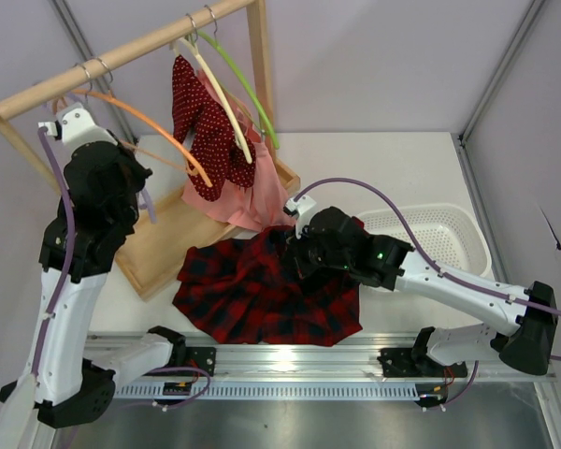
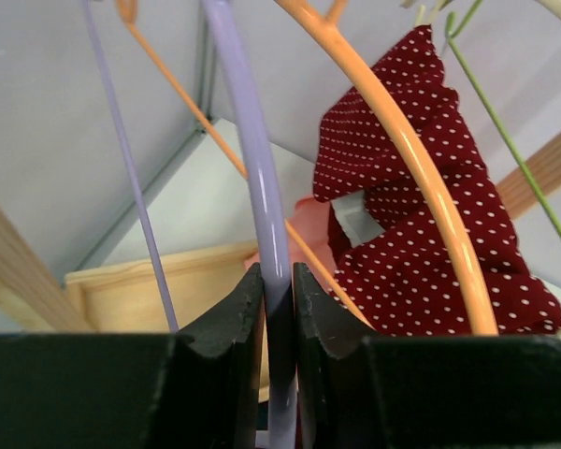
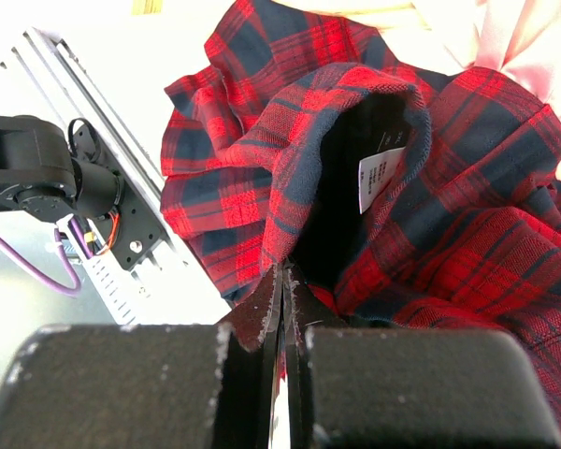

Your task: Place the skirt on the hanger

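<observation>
White bench (image 1: 393, 168), grey walls (image 1: 374, 56); skirt (image 1: 252, 299) heaped near my bases.
My left hand (image 2: 279, 304) pinches the hanger (image 2: 252, 140); my right hand (image 3: 282, 281) pinches skirt cloth.

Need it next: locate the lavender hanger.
Left wrist view, centre: the hanger is pinched in the left gripper, beside the orange hanger.

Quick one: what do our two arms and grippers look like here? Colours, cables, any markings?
Both alike: the left arm and right arm have white links with black joint housings, and a lilac cable loops along each. A green light glows at the right wrist. The left gripper and right gripper have blocky matte-black fingers. No lettering visible.
</observation>
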`<control>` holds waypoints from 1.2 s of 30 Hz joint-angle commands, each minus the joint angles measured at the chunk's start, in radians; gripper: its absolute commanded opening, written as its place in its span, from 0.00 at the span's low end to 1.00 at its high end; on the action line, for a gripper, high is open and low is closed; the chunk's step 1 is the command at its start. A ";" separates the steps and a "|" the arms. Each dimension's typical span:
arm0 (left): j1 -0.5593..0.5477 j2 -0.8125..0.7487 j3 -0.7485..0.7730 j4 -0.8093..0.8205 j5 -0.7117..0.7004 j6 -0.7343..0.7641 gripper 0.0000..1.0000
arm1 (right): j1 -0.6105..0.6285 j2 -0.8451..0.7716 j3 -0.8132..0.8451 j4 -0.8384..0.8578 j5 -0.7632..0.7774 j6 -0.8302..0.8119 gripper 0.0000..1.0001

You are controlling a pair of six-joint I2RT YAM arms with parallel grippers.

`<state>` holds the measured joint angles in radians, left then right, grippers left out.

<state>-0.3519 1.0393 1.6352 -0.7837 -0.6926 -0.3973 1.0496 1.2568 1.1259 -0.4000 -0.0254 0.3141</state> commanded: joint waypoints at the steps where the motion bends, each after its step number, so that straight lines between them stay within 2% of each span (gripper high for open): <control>1: 0.008 0.011 0.054 -0.043 -0.067 0.090 0.20 | 0.000 -0.005 0.025 0.023 -0.004 0.002 0.00; 5: 0.008 0.024 0.110 -0.132 -0.116 0.135 0.17 | 0.000 -0.007 0.025 0.024 -0.005 -0.001 0.00; 9: 0.008 0.002 0.106 -0.182 -0.131 0.166 0.22 | -0.002 0.006 0.026 0.033 -0.018 -0.001 0.00; 10: 0.008 0.002 0.101 -0.195 -0.146 0.170 0.31 | -0.002 0.009 0.029 0.032 -0.022 -0.001 0.00; 12: 0.008 0.001 0.097 -0.213 -0.163 0.173 0.38 | -0.002 0.010 0.031 0.033 -0.025 -0.001 0.00; 13: 0.008 -0.001 0.086 -0.215 -0.179 0.182 0.49 | -0.002 0.013 0.031 0.033 -0.028 -0.003 0.00; 14: 0.008 -0.001 0.081 -0.216 -0.183 0.184 0.53 | 0.000 0.015 0.032 0.033 -0.028 -0.001 0.00; 18: 0.008 0.004 0.029 -0.184 -0.219 0.207 0.57 | 0.001 0.013 0.032 0.033 -0.030 0.000 0.00; 23: 0.008 -0.002 -0.031 -0.094 -0.258 0.229 0.51 | 0.003 0.004 0.031 0.023 -0.024 0.005 0.00; 29: 0.010 -0.027 -0.017 -0.066 -0.268 0.247 0.36 | 0.004 -0.010 0.026 0.021 -0.007 0.006 0.00; 32: 0.008 -0.039 -0.005 -0.071 -0.257 0.258 0.23 | 0.004 -0.005 0.031 0.026 -0.018 0.010 0.00; 33: 0.008 -0.042 0.009 -0.087 -0.263 0.258 0.05 | 0.004 0.003 0.032 0.027 -0.021 0.010 0.00; 34: 0.010 -0.042 0.014 -0.100 -0.266 0.258 0.00 | 0.004 0.006 0.035 0.027 -0.024 0.011 0.00; 36: 0.008 -0.053 0.040 -0.146 -0.263 0.252 0.00 | 0.004 0.016 0.048 0.026 -0.022 0.011 0.00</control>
<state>-0.3500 1.0073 1.6142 -0.9108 -0.9360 -0.1642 1.0500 1.2713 1.1263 -0.3992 -0.0425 0.3149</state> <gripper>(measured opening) 0.171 0.010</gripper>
